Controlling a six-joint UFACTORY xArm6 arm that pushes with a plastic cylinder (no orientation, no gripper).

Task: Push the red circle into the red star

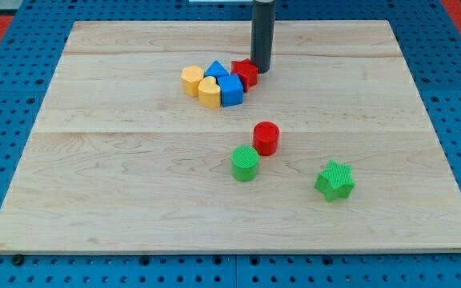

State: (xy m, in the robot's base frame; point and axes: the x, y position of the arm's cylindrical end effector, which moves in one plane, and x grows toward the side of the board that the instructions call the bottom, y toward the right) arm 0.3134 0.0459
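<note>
The red circle (266, 138) stands near the middle of the wooden board (118, 176). The red star (245, 73) lies towards the view's top, at the right end of a tight cluster of blocks. My tip (261, 70) rests on the board just right of the red star, touching or nearly touching it. The rod rises straight up out of the view's top. The tip is well above the red circle in the view, with bare board between them.
The cluster left of the red star holds a blue triangle (216, 70), a blue cube (230, 90), a yellow hexagon (192, 81) and a yellow rounded block (209, 93). A green circle (245, 163) sits just lower left of the red circle. A green star (334, 180) lies at lower right.
</note>
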